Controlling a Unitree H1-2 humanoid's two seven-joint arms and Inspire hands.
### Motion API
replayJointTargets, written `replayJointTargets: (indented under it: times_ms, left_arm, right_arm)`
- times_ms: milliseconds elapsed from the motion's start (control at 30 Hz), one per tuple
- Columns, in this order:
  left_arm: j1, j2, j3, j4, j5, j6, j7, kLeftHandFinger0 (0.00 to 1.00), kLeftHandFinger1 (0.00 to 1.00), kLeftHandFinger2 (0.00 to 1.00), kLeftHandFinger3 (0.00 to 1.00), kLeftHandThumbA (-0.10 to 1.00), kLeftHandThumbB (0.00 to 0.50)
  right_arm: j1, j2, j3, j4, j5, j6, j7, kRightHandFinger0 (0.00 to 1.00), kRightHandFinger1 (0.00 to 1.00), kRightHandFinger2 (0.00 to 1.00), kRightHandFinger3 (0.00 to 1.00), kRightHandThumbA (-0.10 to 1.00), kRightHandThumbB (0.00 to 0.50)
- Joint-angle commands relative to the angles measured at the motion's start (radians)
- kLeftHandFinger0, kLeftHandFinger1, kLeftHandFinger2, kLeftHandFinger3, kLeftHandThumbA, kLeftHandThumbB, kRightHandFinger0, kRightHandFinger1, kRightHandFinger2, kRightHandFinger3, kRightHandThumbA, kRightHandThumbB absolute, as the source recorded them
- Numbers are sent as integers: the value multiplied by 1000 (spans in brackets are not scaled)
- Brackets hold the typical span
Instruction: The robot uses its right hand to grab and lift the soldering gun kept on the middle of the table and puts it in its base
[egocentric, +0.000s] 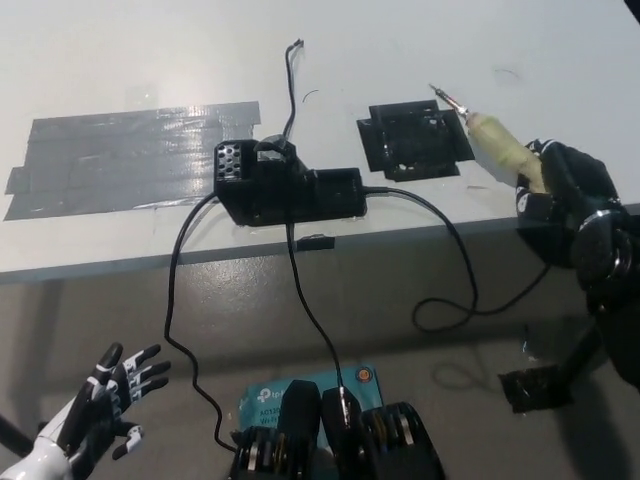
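My black right hand (565, 190) is shut on the soldering gun (495, 140), a pale yellow handle with a thin metal tip pointing up and to the left. The gun hangs above the table's right edge, its tip by the back right corner of the black base (415, 140), which lies flat on the white table (150, 60). My white left hand (100, 410) rests open at the lower left, below the table edge.
A black power unit (285, 185) sits in the middle of the table with cables (455, 250) trailing over the front edge to the floor. Grey tape (120, 155) covers the table's left part. A teal box (270, 400) lies on the floor.
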Motion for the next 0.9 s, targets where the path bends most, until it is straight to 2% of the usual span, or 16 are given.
replayJointTargets:
  times_ms: [0,33,67,133,200,233,300,333,367,433,567,600,667,700,833,867]
  left_arm:
    - [8,37,3,1,8,-46,-28,1000,1000,1000,1000,1000,160]
    - [9,36,5,-3,8,-34,-22,1000,1000,1000,1000,1000,157]
    - [10,38,8,-3,0,-31,-27,1000,1000,1000,1000,1000,161]
    - [12,38,12,0,-4,-25,-26,990,1000,1000,1000,1000,160]
    - [15,39,13,-1,-2,-23,-26,983,1000,1000,1000,1000,146]
    - [16,39,11,-1,5,-24,-22,977,1000,1000,1000,1000,148]
    - [17,36,11,-1,11,-26,-17,973,1000,1000,1000,1000,165]
    - [17,36,11,-3,12,-26,-17,973,1000,1000,1000,1000,167]
    - [19,36,12,-9,14,-11,-11,983,1000,1000,1000,1000,149]
    - [19,35,14,-8,10,-14,-14,999,1000,1000,1000,1000,153]
    - [17,32,16,-6,8,-11,-13,1000,1000,1000,1000,1000,189]
    - [16,32,17,-3,4,-11,-15,1000,1000,1000,1000,1000,192]
    - [21,30,13,-7,12,-6,-10,998,1000,1000,1000,1000,191]
    - [21,32,12,-8,12,-8,-13,1000,1000,1000,1000,1000,204]
    - [25,31,17,-9,5,-7,-15,1000,1000,1000,1000,1000,217]
    - [26,31,19,-11,4,-1,-12,1000,1000,1000,1000,1000,218]
  right_arm:
    - [-37,-21,-19,-49,55,-59,-35,144,429,725,496,-100,14]
    - [-38,-34,-6,-55,39,-80,-43,78,350,616,336,-100,1]
    - [-44,-60,22,-39,18,-168,-78,3,246,529,173,-100,0]
    - [-49,-94,59,-55,-12,-209,-71,0,250,597,293,-100,0]
    - [-56,-113,85,-61,-30,-226,-78,0,266,641,493,-100,2]
    - [-64,-134,108,-82,-50,-238,-73,0,241,632,529,-100,5]
    - [-69,-151,127,-106,-56,-237,-54,0,248,652,537,-100,0]
    - [-78,-160,142,-111,-65,-242,-44,0,286,687,538,-100,0]
    - [-91,-168,153,-120,-67,-251,-34,0,322,686,459,-100,0]
    - [-106,-172,169,-115,-75,-274,-52,0,310,651,374,-100,1]
    - [-111,-173,172,-134,-68,-312,-78,0,260,584,305,-100,0]
    - [-115,-175,178,-137,-78,-318,-76,0,304,648,377,-100,1]
    - [-119,-177,184,-144,-84,-339,-79,0,317,709,472,-100,0]
    - [-120,-177,182,-154,-83,-344,-78,0,313,709,482,-100,12]
    - [-130,-176,190,-165,-89,-362,-56,0,314,714,528,-100,6]
    - [-133,-176,193,-167,-93,-365,-49,0,301,695,513,-100,0]
